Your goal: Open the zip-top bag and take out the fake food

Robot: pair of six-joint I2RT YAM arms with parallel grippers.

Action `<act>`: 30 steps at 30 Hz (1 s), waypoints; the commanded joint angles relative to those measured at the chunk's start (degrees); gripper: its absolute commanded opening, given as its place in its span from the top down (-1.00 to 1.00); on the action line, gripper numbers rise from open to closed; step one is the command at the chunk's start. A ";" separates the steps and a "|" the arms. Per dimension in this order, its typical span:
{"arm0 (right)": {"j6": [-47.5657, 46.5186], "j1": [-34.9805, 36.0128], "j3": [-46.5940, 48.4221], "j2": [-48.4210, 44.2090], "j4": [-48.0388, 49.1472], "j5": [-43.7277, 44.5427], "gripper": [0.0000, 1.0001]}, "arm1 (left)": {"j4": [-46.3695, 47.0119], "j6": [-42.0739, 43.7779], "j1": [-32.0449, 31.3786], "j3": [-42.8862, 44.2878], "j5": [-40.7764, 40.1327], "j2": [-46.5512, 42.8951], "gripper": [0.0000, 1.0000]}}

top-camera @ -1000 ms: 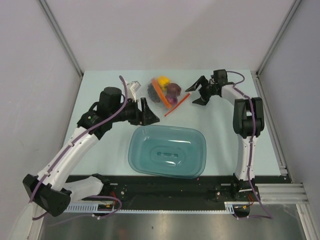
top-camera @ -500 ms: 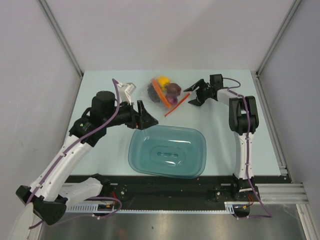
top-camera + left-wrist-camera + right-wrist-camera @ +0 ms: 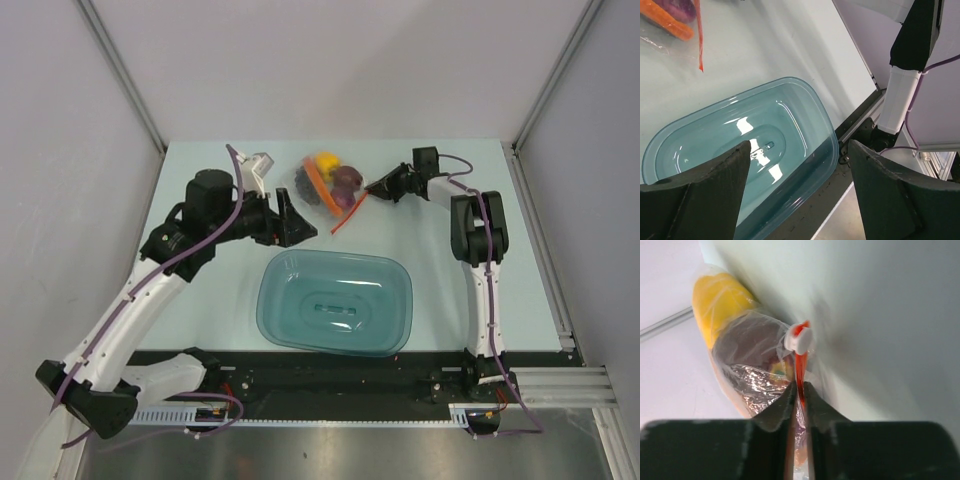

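The zip-top bag (image 3: 322, 186) lies flat at the table's back centre, its orange-red zip strip (image 3: 352, 210) along the right side. Inside it is the fake food: a yellow pepper (image 3: 325, 160), a dark red apple (image 3: 347, 178), a dark berry cluster (image 3: 302, 183) and a carrot (image 3: 318, 186). My right gripper (image 3: 378, 187) is shut on the zip strip (image 3: 800, 382) just below the white slider (image 3: 800, 339). My left gripper (image 3: 298, 225) hangs open and empty left of the bag, up near the far tub edge.
A teal translucent tub (image 3: 335, 302) sits empty at the front centre, between the arms' bases. Metal frame rails (image 3: 545, 250) run along the table's right side. A corner of the bag with the carrot (image 3: 667, 22) shows in the left wrist view.
My right gripper has slid left onto the bag's zip strip and shut on it. My left arm has moved up a little, its jaws still open.
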 commanded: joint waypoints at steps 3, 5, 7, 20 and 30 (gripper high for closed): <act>-0.32 0.72 -1.39 -4.98 2.90 -3.00 1.00 | 0.53 2.59 -0.19 4.54 -1.93 2.75 -0.64; 1.08 1.33 -3.75 -8.30 3.51 -3.62 1.00 | 1.31 3.90 -0.19 5.25 -2.71 4.07 -0.64; 1.61 2.03 -5.17 -11.21 2.02 -3.45 1.00 | 2.46 5.22 -0.28 5.68 -4.38 6.17 -0.63; 7.32 9.50 -7.29 -26.60 -13.09 3.66 1.00 | 16.62 22.79 -1.77 7.17 -13.88 23.46 -0.68; 14.26 13.19 -7.81 -33.02 -18.63 10.08 1.00 | 10.29 26.15 -1.68 19.30 -17.75 36.15 -0.47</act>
